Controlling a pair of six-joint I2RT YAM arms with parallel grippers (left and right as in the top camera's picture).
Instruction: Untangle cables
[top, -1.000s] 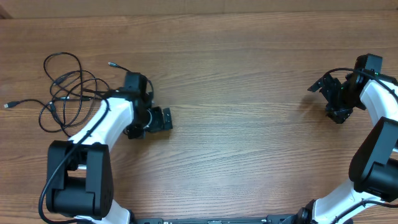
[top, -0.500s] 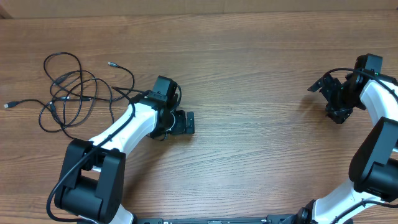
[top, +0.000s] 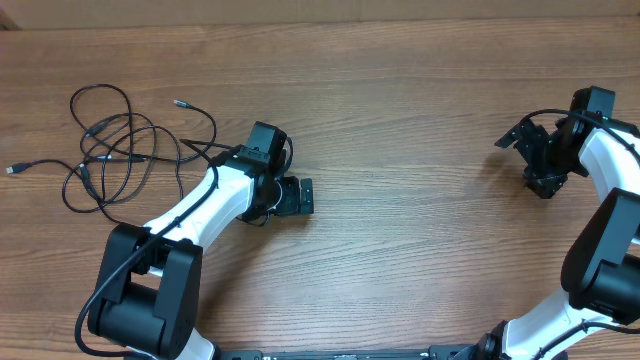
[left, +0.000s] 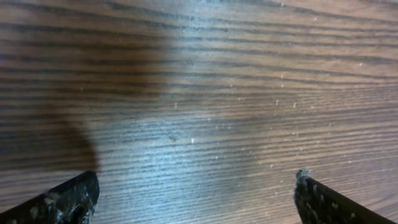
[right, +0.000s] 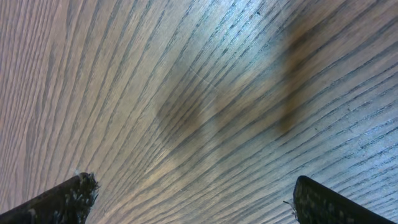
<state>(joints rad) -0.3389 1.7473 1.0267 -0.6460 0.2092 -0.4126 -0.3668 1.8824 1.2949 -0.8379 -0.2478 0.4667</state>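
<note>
Nearest you, left gripper (top: 295, 197): jaws spread wide, nothing between them, only bare wooden table (top: 400, 250) below in wrist view. At right side, right gripper (top: 530, 160): jaws also spread wide, holding nothing. Farther, at far left of table, cables (top: 120, 150): one loose tangle of loops lying flat, no clear long axis, well apart from left gripper, to its left and slightly beyond. One plug end (top: 12, 169) points left. Silver-tipped end (top: 180, 102) points far-left. One strand runs right, close to left arm (top: 200, 205).
</note>
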